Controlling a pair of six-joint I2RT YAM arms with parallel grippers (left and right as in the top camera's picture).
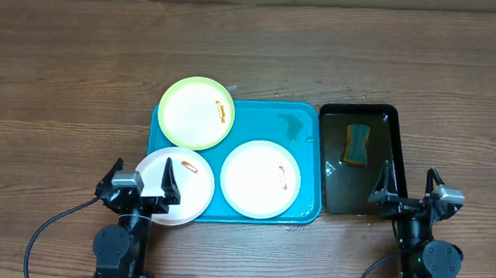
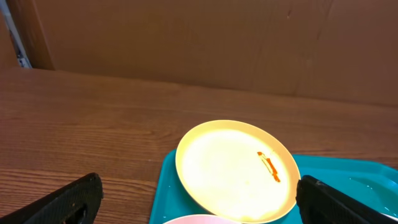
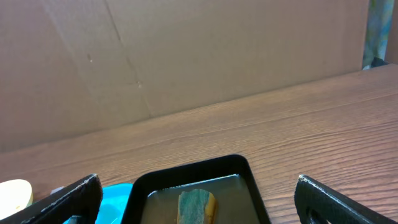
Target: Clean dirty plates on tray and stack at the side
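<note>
The turquoise tray [image 1: 305,125] lies at the table's middle. A lime-green plate [image 1: 196,112] with an orange smear overlaps its far left corner. A white plate [image 1: 260,179] with a smear lies on the tray's near part. A second white plate [image 1: 180,191] with a smear overhangs the tray's near left edge. My left gripper [image 1: 141,184] is open and empty above that plate's left side. My right gripper [image 1: 409,188] is open and empty at the near right end of the black tray. The left wrist view shows the green plate [image 2: 233,168] and tray [image 2: 168,193].
A narrow black tray [image 1: 336,179] holding water and a green-yellow sponge [image 1: 356,143] stands right of the turquoise tray; it also shows in the right wrist view [image 3: 249,174] with the sponge [image 3: 196,206]. Bare wooden table lies left and far. A cardboard wall stands behind.
</note>
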